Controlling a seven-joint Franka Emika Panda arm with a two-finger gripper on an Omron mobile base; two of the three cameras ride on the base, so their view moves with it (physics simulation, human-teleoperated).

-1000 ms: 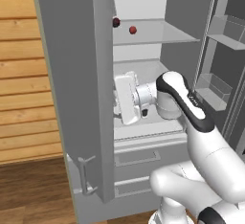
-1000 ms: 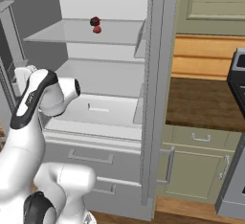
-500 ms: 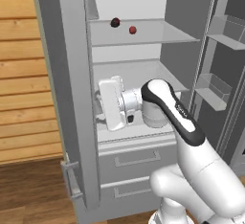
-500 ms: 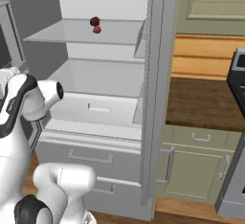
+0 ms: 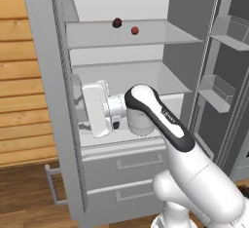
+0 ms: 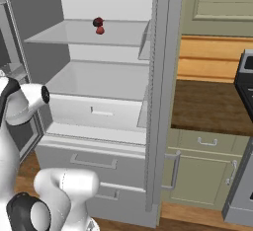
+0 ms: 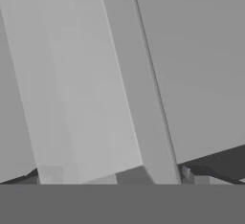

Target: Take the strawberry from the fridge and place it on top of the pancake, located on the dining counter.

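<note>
The fridge (image 5: 121, 71) stands with both upper doors swung out. The tiny red strawberry (image 5: 134, 30) lies on its upper glass shelf, just right of a dark maroon lump (image 5: 116, 23); from the right base view the strawberry (image 6: 100, 30) sits just below that lump (image 6: 98, 22). My gripper (image 5: 78, 107) is well below that shelf, at the level of the white bin, pointing left against the inner face of the left door (image 5: 53, 90). Its jaws stand wide with nothing seen between them. The hand view looks at flat grey door panels. The pancake and the dining counter are out of view.
The right fridge door (image 5: 219, 90) hangs open with clear bins. Two drawers (image 5: 136, 161) with bar handles sit under the compartment. A wooden wall (image 5: 19, 76) is to the left. A dark counter on green cabinets (image 6: 212, 106) and a stove (image 6: 244, 77) lie to the right.
The arm has swung left and the hand went with it against the left door. That door has swung further open, its handle now farther left.
</note>
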